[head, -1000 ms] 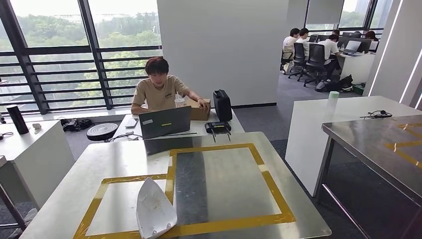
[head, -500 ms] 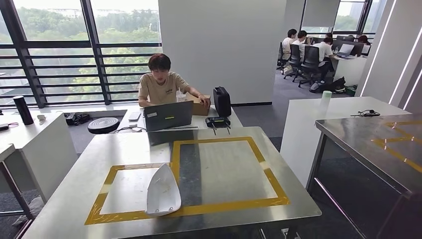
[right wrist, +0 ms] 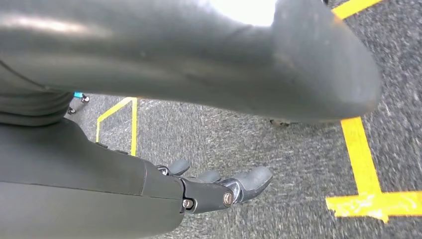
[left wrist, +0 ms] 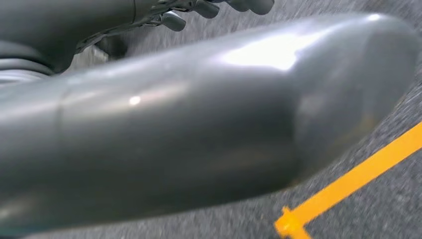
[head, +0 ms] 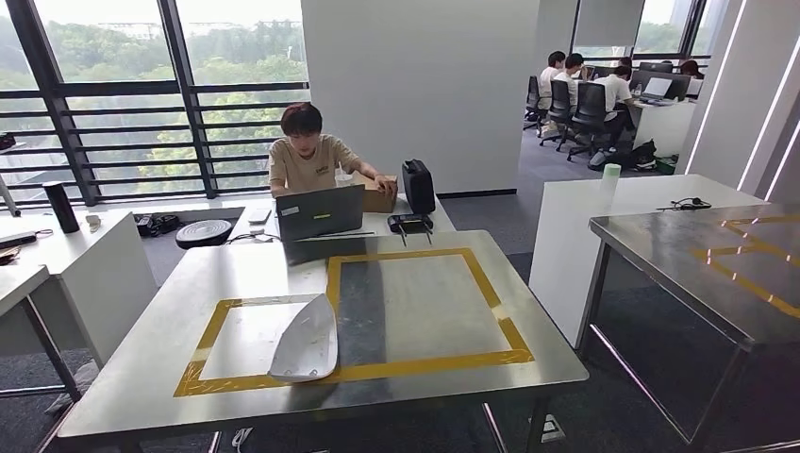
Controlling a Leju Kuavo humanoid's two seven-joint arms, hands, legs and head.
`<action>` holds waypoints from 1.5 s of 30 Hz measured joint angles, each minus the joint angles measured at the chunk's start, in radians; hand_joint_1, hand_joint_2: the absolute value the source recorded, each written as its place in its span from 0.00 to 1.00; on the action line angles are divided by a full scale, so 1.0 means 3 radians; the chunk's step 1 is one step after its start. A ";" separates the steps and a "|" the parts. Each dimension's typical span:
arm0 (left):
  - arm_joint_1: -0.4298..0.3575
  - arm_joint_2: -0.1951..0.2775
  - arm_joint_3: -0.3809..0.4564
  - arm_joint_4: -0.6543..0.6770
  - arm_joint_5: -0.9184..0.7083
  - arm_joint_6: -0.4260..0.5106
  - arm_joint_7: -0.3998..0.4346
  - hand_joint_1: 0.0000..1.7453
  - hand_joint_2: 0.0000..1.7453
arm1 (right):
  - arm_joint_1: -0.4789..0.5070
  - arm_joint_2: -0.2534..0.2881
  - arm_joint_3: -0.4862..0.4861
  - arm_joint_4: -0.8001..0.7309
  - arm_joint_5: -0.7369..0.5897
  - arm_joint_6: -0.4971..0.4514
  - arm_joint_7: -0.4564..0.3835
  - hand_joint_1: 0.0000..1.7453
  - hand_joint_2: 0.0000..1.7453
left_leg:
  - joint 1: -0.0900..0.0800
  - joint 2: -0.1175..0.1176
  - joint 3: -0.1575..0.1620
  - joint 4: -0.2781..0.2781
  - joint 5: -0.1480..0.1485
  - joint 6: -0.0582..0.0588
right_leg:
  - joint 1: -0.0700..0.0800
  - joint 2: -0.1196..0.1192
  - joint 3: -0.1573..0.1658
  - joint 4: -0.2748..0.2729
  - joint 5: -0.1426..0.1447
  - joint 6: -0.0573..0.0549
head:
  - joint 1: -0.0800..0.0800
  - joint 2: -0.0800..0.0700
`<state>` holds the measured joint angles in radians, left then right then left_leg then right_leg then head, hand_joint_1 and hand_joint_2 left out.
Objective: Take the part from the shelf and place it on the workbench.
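Nearest, the right hand point(right wrist: 219, 186) hangs over grey carpet with yellow floor tape point(right wrist: 366, 164), its fingers apart and holding nothing. The left hand point(left wrist: 209, 7) shows just fingertips at the upper edge of its wrist view, so I cannot tell whether it is spread or curled. Lower left of centre in the head view, the white part point(head: 306, 342) lies on the steel tabletop point(head: 132, 377), overlapping the yellow tape outline point(head: 429, 361). Beyond sits a person point(head: 308, 156) at a laptop point(head: 319, 212). The part looks delivered; one risk is that, resting near the front edge, it could be knocked off by any bump to the table.
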<state>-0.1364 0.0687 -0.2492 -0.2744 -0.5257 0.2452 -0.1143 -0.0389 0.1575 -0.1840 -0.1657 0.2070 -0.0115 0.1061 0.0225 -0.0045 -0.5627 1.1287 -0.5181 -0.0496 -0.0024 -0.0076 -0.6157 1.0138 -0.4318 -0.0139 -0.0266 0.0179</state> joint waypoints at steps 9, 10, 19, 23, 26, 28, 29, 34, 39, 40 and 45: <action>0.0089 -0.0026 0.0386 0.0204 0.0473 0.0074 0.0798 0.00 0.00 | 0.0006 -0.0008 -0.0004 0.0000 0.0002 0.0033 0.0012 0.00 0.00 | -0.0057 0.0030 0.0055 -0.0373 0.0094 0.0236 | -0.0027 0.0013 -0.0259 0.0567 -0.0413 0.0127 | 0.0008 0.0000; 0.0136 -0.0026 0.0492 0.0221 0.0613 0.0105 0.0922 0.00 0.00 | 0.0005 -0.0010 -0.0005 0.0000 0.0002 0.0037 0.0025 0.00 0.00 | -0.0069 0.0048 0.0016 -0.0368 0.0123 0.0247 | -0.0023 0.0014 -0.0295 0.0775 -0.0532 0.0124 | 0.0008 0.0000; 0.0362 -0.0267 0.1141 0.0293 0.0969 0.0292 0.0853 0.00 0.00 | -0.0038 -0.0090 0.0105 -0.0001 0.0367 0.0040 0.0203 0.00 0.00 | -0.0089 0.0056 -0.0245 -0.0324 0.0376 0.0196 | 0.0075 0.0017 0.0462 -0.0038 -0.0384 -0.0017 | 0.0009 0.0000; 0.0355 -0.0344 0.1151 0.0305 0.0659 0.0297 0.0296 0.00 0.00 | -0.0169 -0.0083 0.0183 -0.0001 0.0427 0.0045 0.0219 0.00 0.00 | -0.0071 0.0029 -0.0325 -0.0135 0.0115 0.0117 | 0.0042 0.0015 0.0347 -0.0110 -0.0202 -0.0085 | 0.0008 0.0000; 0.0261 -0.0359 0.1059 0.0301 0.0357 0.0163 0.0129 0.00 0.00 | -0.0242 -0.0080 0.0190 -0.0002 0.0371 0.0061 0.0134 0.00 0.00 | -0.0038 0.0018 -0.0386 0.0404 -0.0280 0.0053 | 0.0038 -0.0006 0.0185 -0.0099 -0.0069 -0.0081 | 0.0004 0.0000; 0.0178 -0.0368 0.0978 0.0297 0.0257 0.0078 0.0179 0.00 0.00 | -0.0265 -0.0080 0.0190 -0.0002 0.0338 0.0063 0.0075 0.00 0.00 | -0.0007 0.0019 -0.0292 0.0512 -0.0158 0.0018 | 0.0029 -0.0030 0.0055 -0.0066 0.0014 -0.0057 | 0.0004 0.0000; 0.0145 -0.0375 0.0944 0.0294 0.0229 0.0047 0.0225 0.00 0.00 | -0.0273 -0.0080 0.0189 -0.0002 0.0326 0.0064 0.0059 0.00 0.00 | 0.0011 0.0018 -0.0172 0.0418 -0.0049 0.0000 | 0.0021 -0.0035 -0.0017 -0.0039 0.0053 -0.0040 | 0.0004 0.0000; 0.0151 -0.0406 0.0840 0.0295 0.0165 -0.0010 0.0501 0.00 0.00 | -0.0185 -0.0115 0.0165 -0.0002 0.0261 0.0066 0.0198 0.00 0.00 | -0.0017 -0.0019 0.0340 -0.0357 -0.0199 0.0055 | -0.0005 -0.0024 -0.0187 0.0047 0.0208 0.0075 | 0.0008 0.0001; 0.0270 -0.0400 0.0793 0.0317 0.0144 -0.0006 0.0604 0.00 0.00 | -0.0027 -0.0136 0.0119 0.0000 0.0243 0.0067 0.0321 0.00 0.00 | -0.0047 0.0028 0.0154 -0.0360 -0.0018 0.0232 | -0.0046 0.0001 -0.0311 0.0421 -0.0250 0.0149 | 0.0010 0.0001; 0.0276 -0.0401 0.0787 0.0318 0.0143 -0.0006 0.0609 0.00 0.00 | -0.0022 -0.0137 0.0112 0.0000 0.0243 0.0067 0.0327 0.00 0.00 | -0.0054 0.0031 0.0102 -0.0357 0.0025 0.0242 | -0.0043 0.0004 -0.0354 0.0647 -0.0420 0.0148 | 0.0010 0.0001; 0.0285 -0.0407 0.0762 0.0323 0.0142 -0.0009 0.0624 0.00 0.00 | -0.0021 -0.0152 0.0100 0.0000 0.0243 0.0067 0.0348 0.00 0.00 | -0.0071 0.0040 -0.0175 -0.0311 0.0232 0.0225 | -0.0015 0.0021 0.0030 0.0724 -0.0321 0.0108 | 0.0010 0.0003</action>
<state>-0.0508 -0.0535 -0.0207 -0.1776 -0.4829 0.2426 0.0731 -0.0453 0.1120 -0.1538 -0.1656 0.2800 0.0085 0.2107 0.0011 0.0077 -0.6153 1.0353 -0.4485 0.0179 -0.0068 -0.0013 -0.6069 1.2309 -0.5280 0.0186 -0.0236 0.0187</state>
